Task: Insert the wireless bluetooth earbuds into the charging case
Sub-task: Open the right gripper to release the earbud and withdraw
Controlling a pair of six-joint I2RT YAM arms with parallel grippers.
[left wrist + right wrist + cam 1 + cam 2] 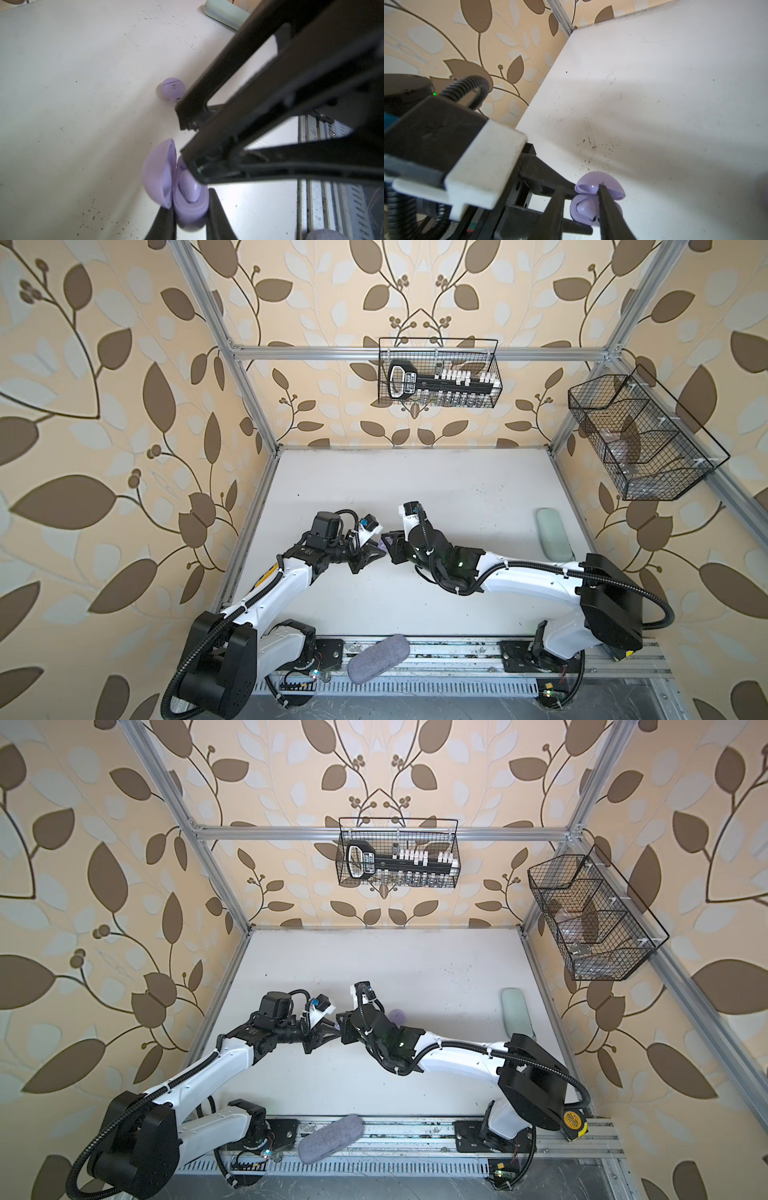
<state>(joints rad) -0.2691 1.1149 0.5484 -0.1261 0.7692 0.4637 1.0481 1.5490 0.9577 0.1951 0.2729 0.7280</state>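
Observation:
A lavender charging case [187, 216] is held just above the table with its lid [155, 172] swung open. My left gripper [190, 207] is shut on the case's base, one finger on each side. One lavender earbud [188, 187] lies in a well of the base, also seen in the right wrist view as the earbud [584, 207]. My right gripper [581, 186] stands open over the case with nothing between its fingers; one fingertip [192, 166] is at the case's top beside the earbud. In both top views the two grippers meet at mid-table, left gripper [376, 555] and right gripper [395, 549].
A second lavender case [172, 89], closed, lies on the table behind the right gripper, also seen in a top view [397, 1016]. A pale green case [552, 533] lies at the right, a grey fabric case [378, 657] on the front rail. Wire baskets [438, 373] hang on the walls.

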